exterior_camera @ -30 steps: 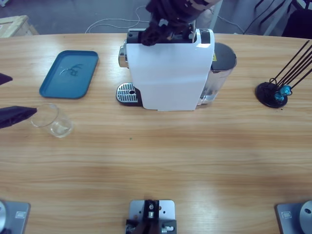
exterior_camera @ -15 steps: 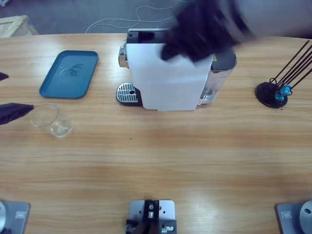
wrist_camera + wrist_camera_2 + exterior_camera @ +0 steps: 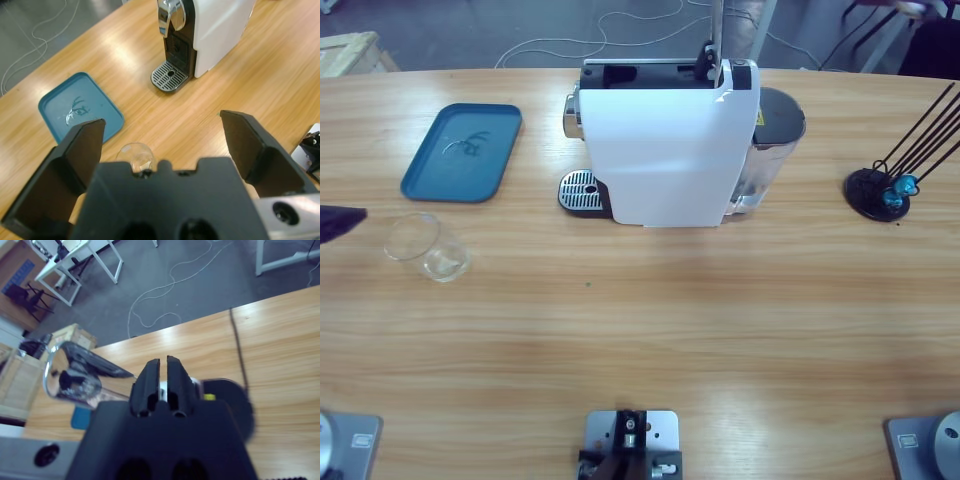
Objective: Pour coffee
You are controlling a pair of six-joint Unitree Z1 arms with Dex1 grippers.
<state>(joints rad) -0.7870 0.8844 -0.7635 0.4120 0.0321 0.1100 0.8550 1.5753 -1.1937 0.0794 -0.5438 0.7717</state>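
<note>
A white coffee machine (image 3: pixel 665 150) stands at the table's back middle, its silver lever (image 3: pixel 716 35) raised. A clear glass (image 3: pixel 425 247) lies on the table to its left and shows no coffee; the coffee is out of view. My left gripper (image 3: pixel 332 222) shows only at the left edge, a little apart from the glass. In the left wrist view the left gripper (image 3: pixel 162 122) is open, with the glass (image 3: pixel 135 155) low between the jaws. My right gripper (image 3: pixel 163 362) is shut on nothing, up above the machine's chrome lever (image 3: pixel 75 375).
A blue tray (image 3: pixel 462 152) lies at the back left. The machine's drip grate (image 3: pixel 581 189) faces left, toward the glass, and its water tank (image 3: pixel 775 140) sits on the right side. At the far right is a black stand (image 3: pixel 876 193) with blue capsules and thin rods.
The dark arm that was over the machine's top has swung right and left the high view, uncovering the raised lever. The left gripper has drawn back left, away from the glass.
</note>
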